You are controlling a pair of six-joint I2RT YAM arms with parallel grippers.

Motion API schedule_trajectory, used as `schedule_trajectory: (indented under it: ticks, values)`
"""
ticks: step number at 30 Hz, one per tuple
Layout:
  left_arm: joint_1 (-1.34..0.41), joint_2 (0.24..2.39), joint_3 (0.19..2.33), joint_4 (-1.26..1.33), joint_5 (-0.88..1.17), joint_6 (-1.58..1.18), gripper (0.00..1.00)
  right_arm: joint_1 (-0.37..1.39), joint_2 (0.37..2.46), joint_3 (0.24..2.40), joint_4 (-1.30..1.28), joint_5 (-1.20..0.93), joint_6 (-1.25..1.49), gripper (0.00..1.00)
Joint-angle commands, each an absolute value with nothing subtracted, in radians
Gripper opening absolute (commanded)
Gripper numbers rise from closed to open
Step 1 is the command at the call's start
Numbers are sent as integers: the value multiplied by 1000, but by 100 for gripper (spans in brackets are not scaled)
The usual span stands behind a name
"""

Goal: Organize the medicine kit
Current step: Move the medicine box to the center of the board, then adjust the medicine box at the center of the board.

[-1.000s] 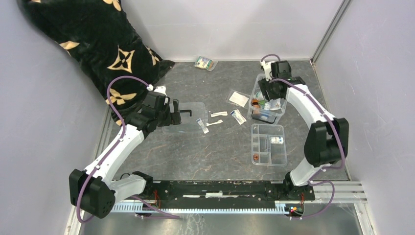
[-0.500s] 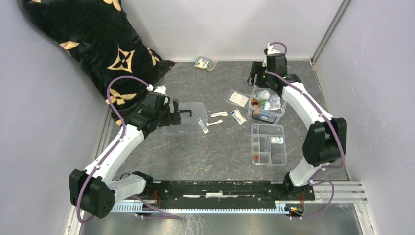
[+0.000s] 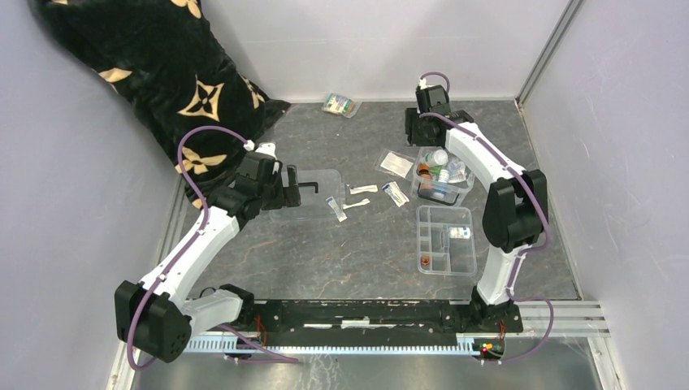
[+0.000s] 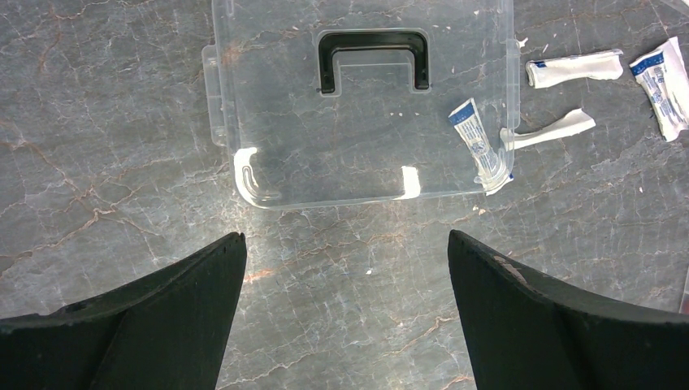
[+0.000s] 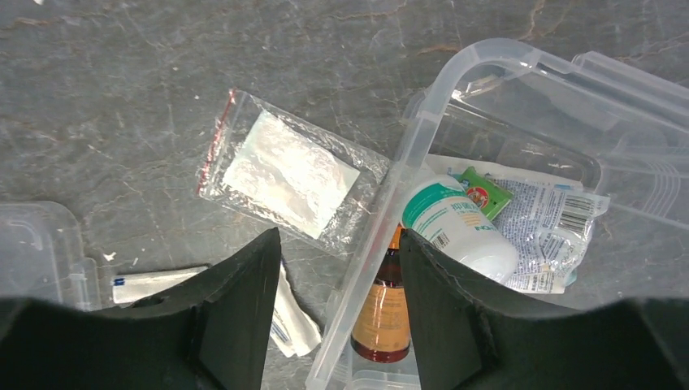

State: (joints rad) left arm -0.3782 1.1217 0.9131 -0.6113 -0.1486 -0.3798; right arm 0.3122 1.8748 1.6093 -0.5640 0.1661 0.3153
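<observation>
Right claw (image 5: 337,244) (jaws apart) hangs over the medicine kit (image 5: 420,138) edge.

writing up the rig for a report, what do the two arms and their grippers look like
Both the left arm and right arm have white link shells with bulky black joint housings and a thin purple cable looping along each. The left gripper and right gripper have matte black, wedge-shaped fingers; no markings show.

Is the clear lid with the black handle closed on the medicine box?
No, the lid lies flat on the table, well to the left of the open medicine box.
</observation>
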Motion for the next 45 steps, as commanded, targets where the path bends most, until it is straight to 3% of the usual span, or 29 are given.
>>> schedule_trajectory:
  ticks: [1, 7, 19, 24, 28, 34, 40, 45]
  values:
    - [-376, 1114, 916, -586, -158, -339, 99, 318, 1910, 1664, -647, 214, 257, 60]
    - [-376, 1115, 916, -587, -155, -339, 99, 318, 1916, 1654, -651, 198, 234, 51]
    - [-377, 1135, 917, -590, -147, -337, 98, 315, 1895, 1621, -647, 215, 76, 21]
    - [-377, 1137, 917, -590, -148, -336, 98, 304, 1882, 1595, -643, 205, 24, 17]
    - [-376, 1136, 917, -590, -146, -336, 98, 293, 1868, 1591, -654, 236, 20, 24]
    - [-376, 1132, 917, -590, -152, -337, 98, 292, 1775, 1618, -638, 292, 16, 43]
    - [-376, 1125, 916, -590, -159, -339, 98, 323, 1662, 1598, -522, 51, 7, 56]
    - [-376, 1126, 916, -590, -157, -340, 98, 397, 1730, 1627, -528, -107, -56, 68]
